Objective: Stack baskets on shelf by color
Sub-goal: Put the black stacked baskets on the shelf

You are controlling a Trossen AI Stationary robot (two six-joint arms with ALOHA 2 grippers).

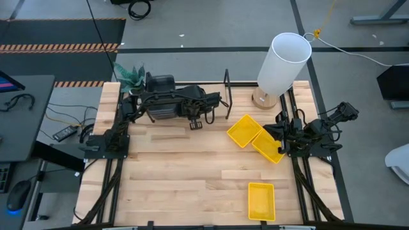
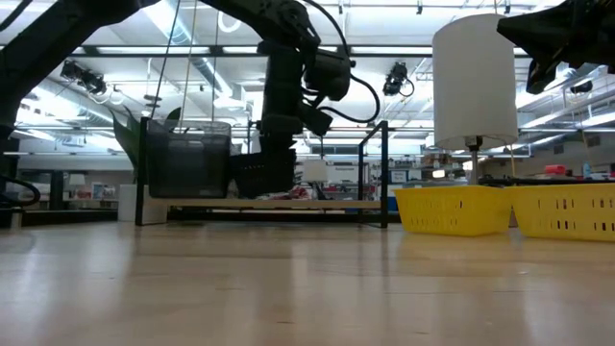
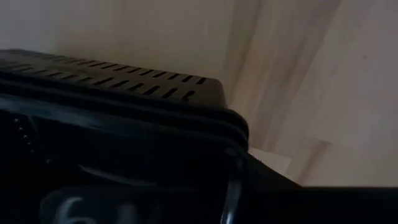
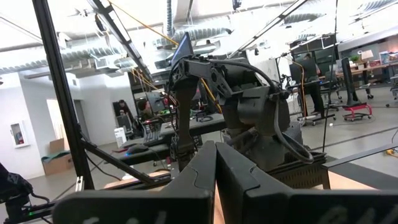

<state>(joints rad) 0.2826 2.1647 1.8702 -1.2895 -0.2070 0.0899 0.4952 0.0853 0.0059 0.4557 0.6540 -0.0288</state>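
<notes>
My left gripper (image 1: 195, 122) reaches over the shelf (image 2: 317, 204) at the table's far side and is shut on a black slatted basket (image 2: 261, 173), which fills the left wrist view (image 3: 124, 87). A stack of grey baskets (image 2: 187, 159) stands on the shelf's left end. Three yellow baskets lie on the table, two (image 1: 245, 131) (image 1: 268, 147) touching near the right arm and one (image 1: 261, 201) by the near edge. My right gripper (image 4: 216, 177) is shut and holds nothing, raised above the table's right side (image 1: 282, 131). My left gripper comes down from above onto the black basket's rim (image 3: 230, 124). The dark finger (image 3: 280, 199) and the basket itself hide the exact place of contact. The basket sits upright just over the shelf board (image 2: 288, 204); I cannot tell whether its bottom rests on it.
A tall white cylinder (image 1: 281, 64) stands on a round base at the far right, beside the shelf's right upright loop (image 1: 227, 96). A green plant (image 1: 131, 75) sits at the far left corner. Bare wood stretches across the table's middle and near left (image 1: 172, 185).
</notes>
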